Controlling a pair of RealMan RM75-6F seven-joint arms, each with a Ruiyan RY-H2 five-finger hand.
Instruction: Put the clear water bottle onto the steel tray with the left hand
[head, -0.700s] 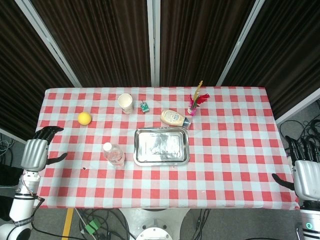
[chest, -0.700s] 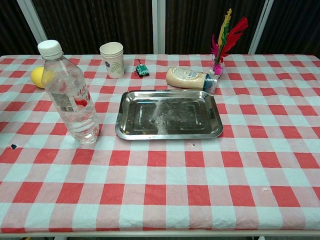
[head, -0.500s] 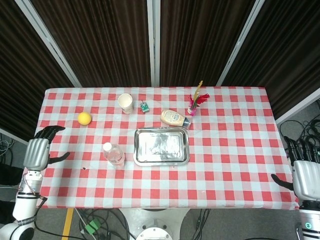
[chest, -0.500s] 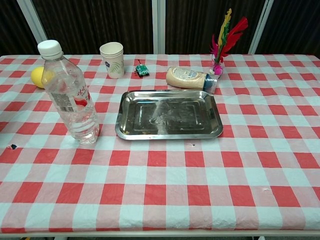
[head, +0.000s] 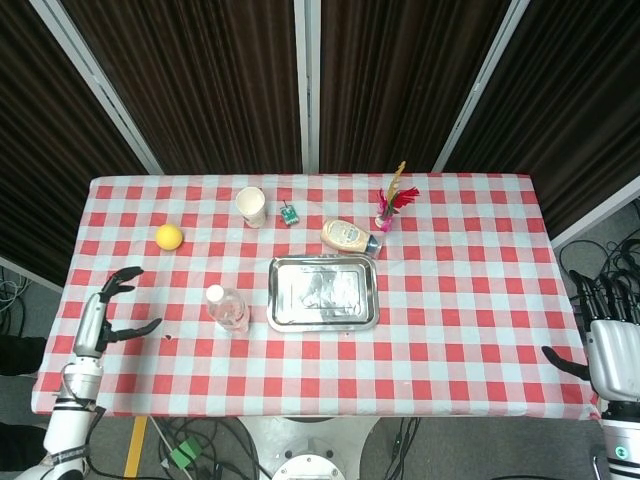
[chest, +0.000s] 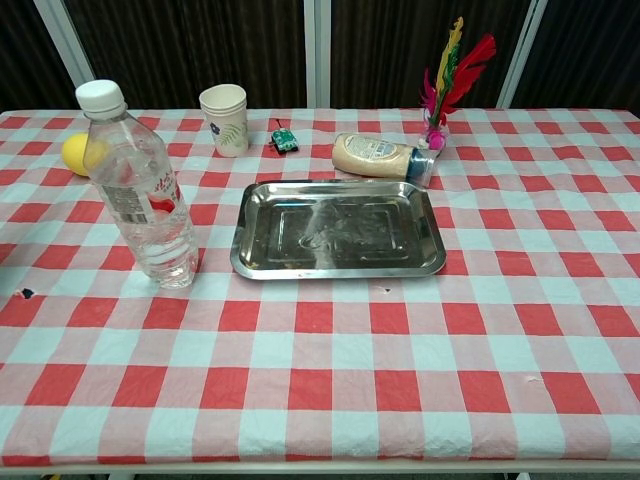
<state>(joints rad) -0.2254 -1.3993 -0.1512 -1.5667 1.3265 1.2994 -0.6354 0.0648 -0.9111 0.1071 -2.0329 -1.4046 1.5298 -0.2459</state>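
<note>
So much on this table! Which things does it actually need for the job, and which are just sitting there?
Needed: clear water bottle, steel tray, left robot hand.

Just lying about: lemon, paper cup, mayonnaise bottle, feather shuttlecock, small green gadget.

Clear water bottle (chest: 140, 190) upright on the red-and-white checked tablecloth (chest: 330, 380), white cap on, standing just left of the steel tray (chest: 338, 229) and apart from it. Tray empty, lying flat near the middle. Behind the tray, a mayonnaise bottle (chest: 380, 156) on its side, cap end pointing right. Further back, a paper cup (chest: 225, 119) upright, a small green object (chest: 284, 139) beside it, and a pink holder with red and yellow feathers (chest: 450, 75). Yellow ball (chest: 76, 152) partly hidden behind the water bottle.
</note>
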